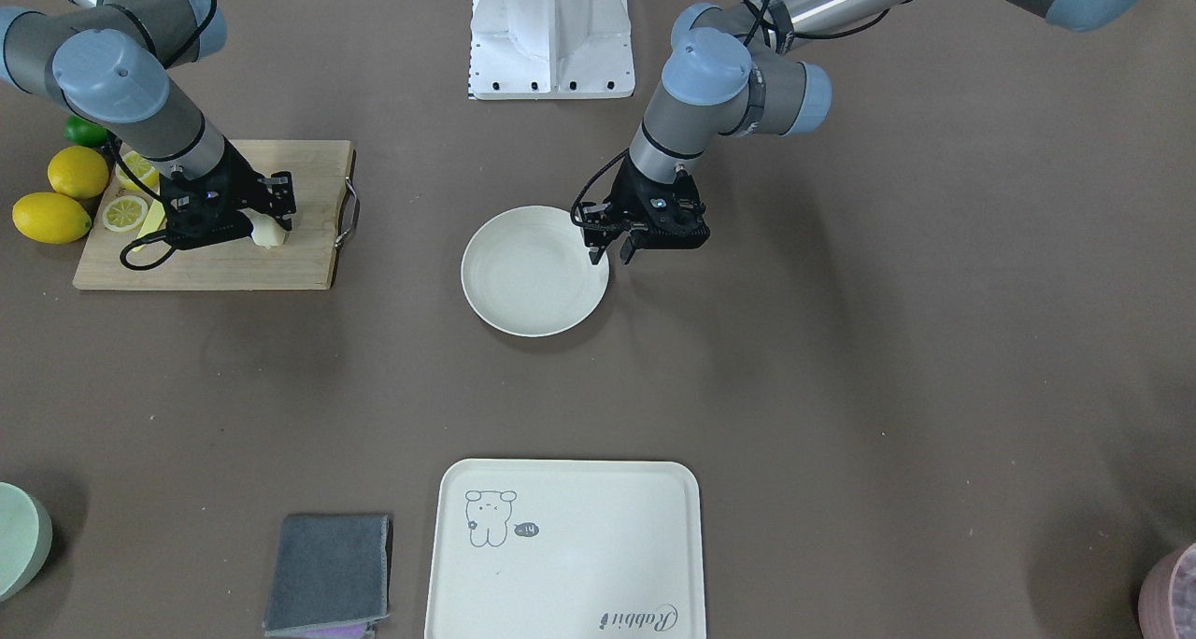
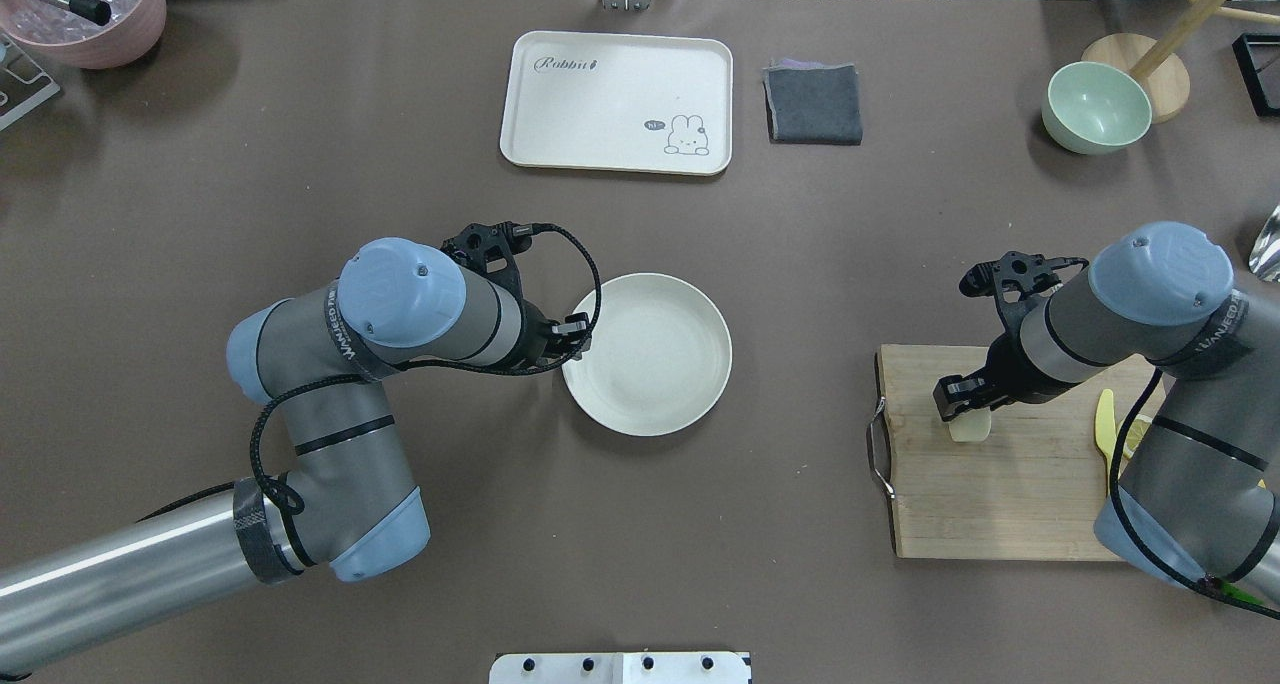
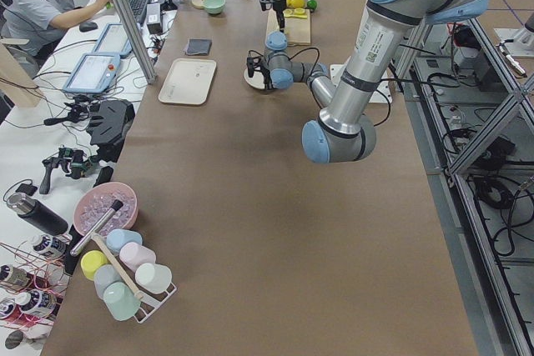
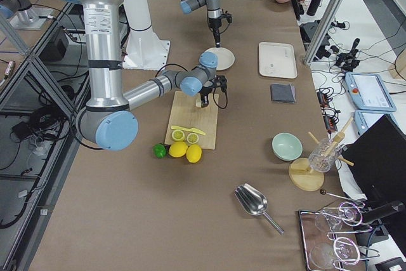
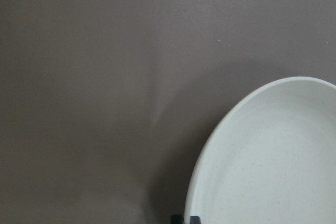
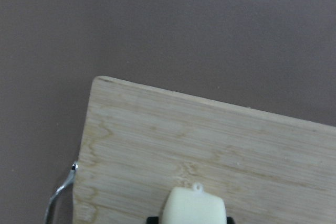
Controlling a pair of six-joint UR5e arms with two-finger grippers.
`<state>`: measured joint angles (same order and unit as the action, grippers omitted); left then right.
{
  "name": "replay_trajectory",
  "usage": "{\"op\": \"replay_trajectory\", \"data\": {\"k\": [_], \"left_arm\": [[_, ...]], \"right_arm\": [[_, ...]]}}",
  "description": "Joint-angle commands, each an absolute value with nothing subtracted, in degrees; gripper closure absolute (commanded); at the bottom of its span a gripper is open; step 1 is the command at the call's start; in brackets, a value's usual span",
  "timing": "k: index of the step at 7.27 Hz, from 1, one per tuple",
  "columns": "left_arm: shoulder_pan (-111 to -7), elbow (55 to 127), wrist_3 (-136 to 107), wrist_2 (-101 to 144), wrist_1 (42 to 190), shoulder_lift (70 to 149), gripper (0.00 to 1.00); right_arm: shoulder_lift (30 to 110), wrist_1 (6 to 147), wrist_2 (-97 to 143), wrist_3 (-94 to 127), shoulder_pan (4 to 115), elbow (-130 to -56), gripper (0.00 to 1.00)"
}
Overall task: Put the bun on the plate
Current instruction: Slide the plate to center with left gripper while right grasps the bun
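While the right gripper (image 1: 270,226) closes on it from both sides, the bun (image 1: 271,234) sits at the handle end of the wooden cutting board (image 1: 280,267), close to the edge away from the robot. It is a small, smooth, pale cream lump with rounded corners and a blunt, squarish top. In the right wrist view a tiny nub shows on its upper edge. Whether it rests on the wood or hangs just above it cannot be told.

The right arm reaches in over the opposite end of the board, where the lemon slices (image 1: 124,213) lie. Its wrist is bent down and the fingers are closing on the bun's two flanks.

The plate (image 1: 523,284), round, plain and cream-white, lies on the table well apart from the board, off its handle end. The left arm is folded at the elbow, its wrist pointing down at the plate's rim on the side away from the board. The left gripper (image 1: 612,253) is partly open and opening, its fingertips at that rim.
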<state>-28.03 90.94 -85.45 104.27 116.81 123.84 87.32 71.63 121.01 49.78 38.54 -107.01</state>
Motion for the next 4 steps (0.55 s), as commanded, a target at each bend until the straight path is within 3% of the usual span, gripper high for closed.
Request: {"op": "replay_trajectory", "data": {"k": [1,4], "left_arm": [[-28.04,91.4,-85.69,103.89,116.81,123.84,0.03],[-29.26,96.39,-85.52,103.89,116.81,118.86,0.03]], "right_arm": [[87.02,71.63,121.29,49.66,38.93,-107.49,0.88],[72.75,76.88,120.5,50.54,39.56,-107.59,0.85]]}}
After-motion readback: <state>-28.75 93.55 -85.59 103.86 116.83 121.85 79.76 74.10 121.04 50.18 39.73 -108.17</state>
